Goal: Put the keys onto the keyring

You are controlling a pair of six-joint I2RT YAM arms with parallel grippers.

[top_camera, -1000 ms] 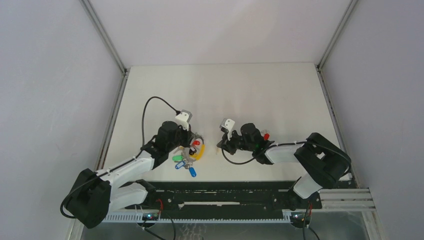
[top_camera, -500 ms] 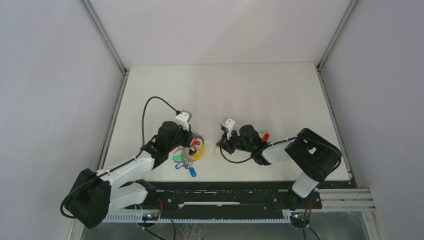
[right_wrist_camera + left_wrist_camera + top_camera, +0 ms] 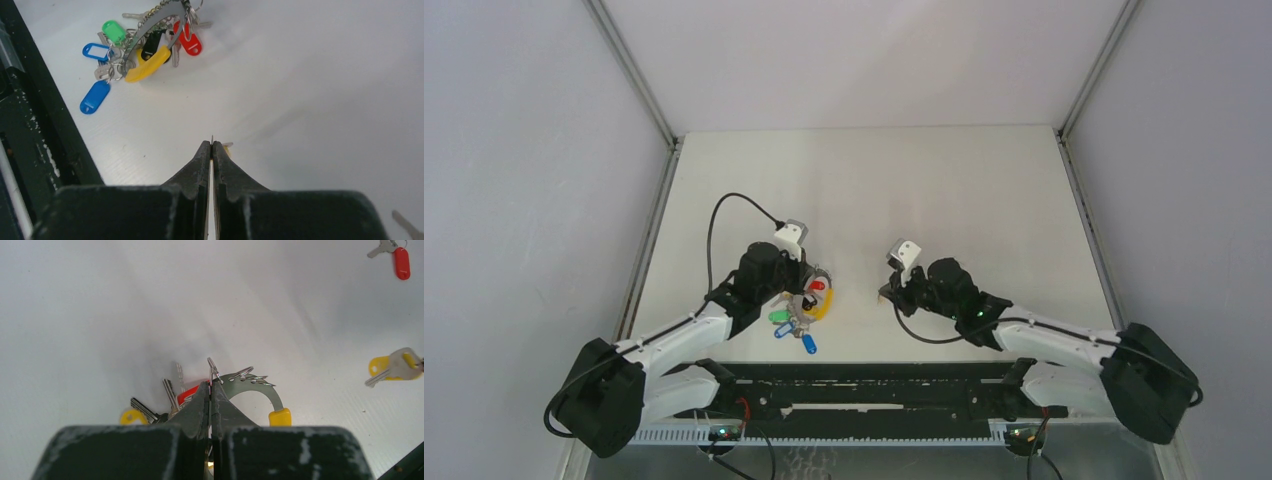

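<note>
From here the keyring (image 3: pixel 260 386) reads as dull, brushed grey metal with a glossy yellow plastic sleeve. The yellow key (image 3: pixel 395 365) and red key (image 3: pixel 400 260) have shiny metal blades and smooth plastic heads. The table (image 3: pixel 100 315) looks matt white and faintly ribbed. The left gripper (image 3: pixel 210 390) is matt black and scuffed.

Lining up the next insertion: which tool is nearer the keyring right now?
Left. The left tool is shut on the keyring itself, gripping its grey band. The right tool is off to the ring's right, apart from it and not touching.
</note>
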